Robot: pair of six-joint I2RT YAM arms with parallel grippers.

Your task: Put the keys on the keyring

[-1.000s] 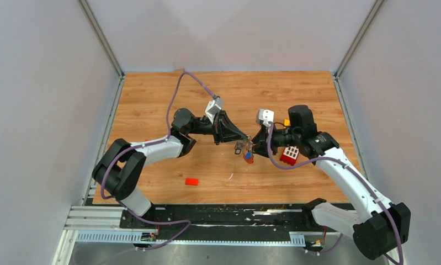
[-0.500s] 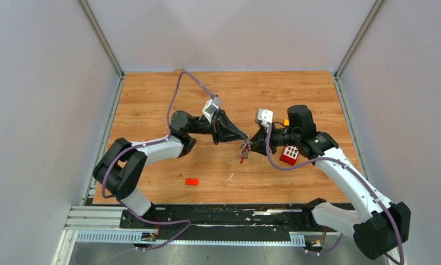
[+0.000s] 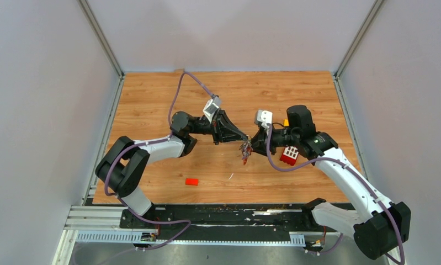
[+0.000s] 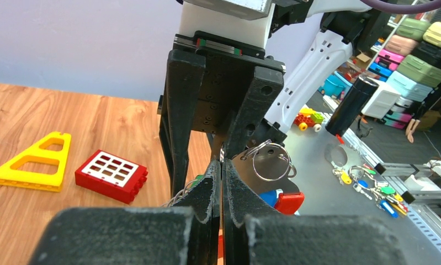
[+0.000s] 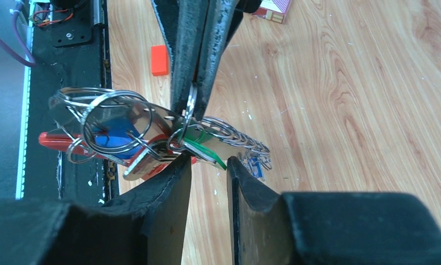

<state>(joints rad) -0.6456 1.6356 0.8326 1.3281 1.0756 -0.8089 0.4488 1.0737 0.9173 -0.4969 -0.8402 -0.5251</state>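
Top external: both arms reach in over the middle of the tabletop (image 3: 152, 99), with the left gripper (image 3: 242, 139) and the right gripper (image 3: 251, 144) almost tip to tip. The keyring (image 3: 245, 154) hangs at the meeting point as a small dark and red bunch. A red studded brick (image 3: 288, 155) lies just beside the right forearm. A small red block (image 3: 192, 181) sits well apart, toward the near edge. Right wrist: the left jaws are pressed together, pinching a wire loop of the bunch. Split rings (image 5: 110, 124), a blue tag (image 5: 116, 142) and a red strap (image 5: 51, 138) hang off to one side of the pinch. A grey chain strip (image 5: 234, 138) trails to the other side, with a tiny blue-tagged key (image 5: 255, 167) at its end. A green tag (image 5: 203, 149) slants from the pinch toward the right jaws, which stand narrowly apart. The tag's tip is at their mouth, and neither pad is visibly pressing it. Left wrist: the left jaws are shut flat, and the right fingers (image 4: 180, 110) stand opposite. A yellow triangular piece (image 4: 33, 163) lies on the wood beside the brick.
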